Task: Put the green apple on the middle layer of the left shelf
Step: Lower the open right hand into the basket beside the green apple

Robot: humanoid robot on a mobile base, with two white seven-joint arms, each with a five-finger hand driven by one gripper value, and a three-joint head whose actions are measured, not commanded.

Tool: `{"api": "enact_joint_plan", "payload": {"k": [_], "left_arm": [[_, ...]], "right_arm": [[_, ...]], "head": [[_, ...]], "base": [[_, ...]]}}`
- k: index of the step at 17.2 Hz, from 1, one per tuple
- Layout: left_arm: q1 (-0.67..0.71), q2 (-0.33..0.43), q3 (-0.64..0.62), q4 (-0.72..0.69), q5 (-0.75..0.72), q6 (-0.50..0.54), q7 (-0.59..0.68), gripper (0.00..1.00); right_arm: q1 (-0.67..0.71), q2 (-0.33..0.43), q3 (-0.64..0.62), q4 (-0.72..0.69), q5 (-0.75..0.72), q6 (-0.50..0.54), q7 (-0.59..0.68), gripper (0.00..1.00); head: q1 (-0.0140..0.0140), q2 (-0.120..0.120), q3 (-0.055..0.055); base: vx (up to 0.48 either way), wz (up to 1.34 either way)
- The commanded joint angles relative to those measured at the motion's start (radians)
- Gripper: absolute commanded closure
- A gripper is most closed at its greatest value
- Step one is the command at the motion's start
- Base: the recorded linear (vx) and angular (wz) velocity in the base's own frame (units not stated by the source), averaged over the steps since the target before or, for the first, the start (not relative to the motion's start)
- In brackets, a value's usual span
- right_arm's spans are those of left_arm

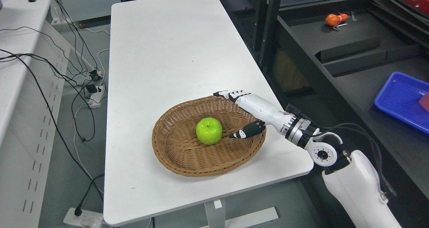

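A green apple [208,130] sits upright in the middle of a brown wicker basket [174,151] near the front middle of the white table [167,53]. My right hand [231,115] reaches in over the basket's right rim, just right of the apple. Its fingers [233,94] are stretched out straight above the far rim and the thumb [246,130] points at the apple, a small gap short of it. The hand is open and holds nothing. My left arm is out of view.
Dark metal shelving [335,50] stands to the right of the table, with an orange object [333,19] on one shelf and a blue tray [402,99] on the lower right. Cables and a power strip [95,95] lie on the floor to the left, beside another white table [20,37].
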Motion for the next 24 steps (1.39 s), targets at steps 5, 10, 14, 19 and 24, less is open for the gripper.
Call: {"api": "enact_joint_plan", "payload": {"k": [5, 10, 14, 19, 24], "left_arm": [[0.0, 0.017, 0.0, 0.001, 0.0, 0.001, 0.0, 0.0], [0.0, 0.017, 0.0, -0.001, 0.0, 0.001, 0.0, 0.0], [0.0, 0.017, 0.0, -0.001, 0.0, -0.001, 0.0, 0.0], [0.0, 0.017, 0.0, -0.001, 0.0, 0.001, 0.0, 0.0], [0.0, 0.017, 0.0, -0.001, 0.0, 0.001, 0.0, 0.0]], "right_arm": [[-0.015, -0.063, 0.187, 0.012, 0.046, -0.072, 0.034, 0.0], [-0.018, -0.068, 0.205, 0.041, 0.101, -0.069, 0.034, 0.0], [-0.041, -0.068, 0.202, 0.057, 0.103, -0.043, 0.034, 0.0], [-0.067, -0.065, 0.194, 0.066, 0.098, -0.013, 0.033, 0.02], [-0.062, -0.069, 0.198, 0.074, 0.097, -0.018, 0.033, 0.06]], "head": [[0.0, 0.0, 0.0], [0.0, 0.0, 0.0], [0.0, 0.0, 0.0], [0.0, 0.0, 0.0], [0.0, 0.0, 0.0]], "base": [[0.124, 0.13], [0.043, 0.03], [-0.004, 0.0], [-0.003, 0.0], [0.01, 0.01]]}}
